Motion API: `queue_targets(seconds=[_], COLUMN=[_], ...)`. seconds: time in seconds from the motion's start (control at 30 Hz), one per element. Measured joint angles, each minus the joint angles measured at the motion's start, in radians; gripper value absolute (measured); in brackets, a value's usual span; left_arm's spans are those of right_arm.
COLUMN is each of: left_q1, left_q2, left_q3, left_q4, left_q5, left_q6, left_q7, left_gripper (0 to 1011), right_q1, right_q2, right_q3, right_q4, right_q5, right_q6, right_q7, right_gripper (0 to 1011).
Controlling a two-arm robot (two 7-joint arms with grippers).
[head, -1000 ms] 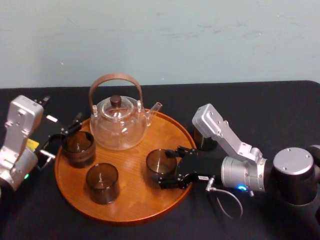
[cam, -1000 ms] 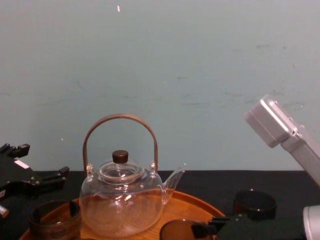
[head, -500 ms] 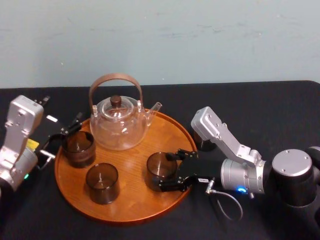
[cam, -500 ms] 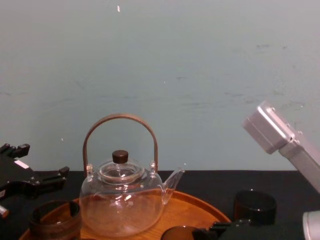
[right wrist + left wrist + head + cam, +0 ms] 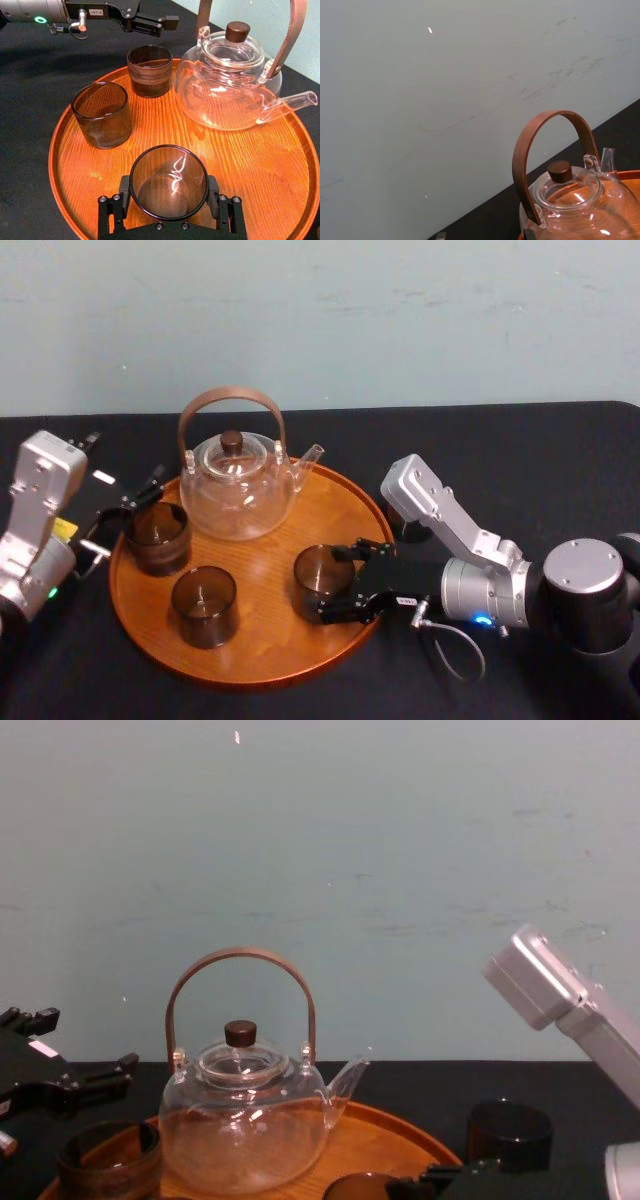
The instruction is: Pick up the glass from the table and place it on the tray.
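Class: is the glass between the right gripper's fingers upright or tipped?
Upright: the glass shows its rim on top, base down over the tray, within the right gripper.

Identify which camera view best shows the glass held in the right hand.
The right wrist view: the glass is seen whole from above, over the tray, between the fingers of the right hand. The head view shows it smaller and at a slant; the chest view catches just its rim at the bottom edge.
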Motion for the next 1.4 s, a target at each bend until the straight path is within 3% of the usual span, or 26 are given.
queue_targets(seconds=[0.17, 0.9, 1.4], left_q1=[0.0, 0.0, 0.0], left_q2=[0.0, 0.0, 0.0], left_q3=[0.0, 0.0, 0.0], left_q4=[0.0, 0.0, 0.0], left_q5=[0.0, 0.0, 0.0], left_q6=[0.0, 0.0, 0.0], left_q7=[0.0, 0.0, 0.0], left_gripper=[1001, 1001, 1001], right_q1=[0.0, 0.0, -0.078], right_q2=[0.0, 0.002, 0.119], right_q3=[0.0, 0.003, 0.065], right_q4=[0.0, -0.001, -0.116], right_q5=[0.002, 0.007, 0.092], right_q6=[-0.001, -0.004, -0.059], right_q7=[0.0, 0.006, 0.053], right_gripper=[1002, 1002, 1002])
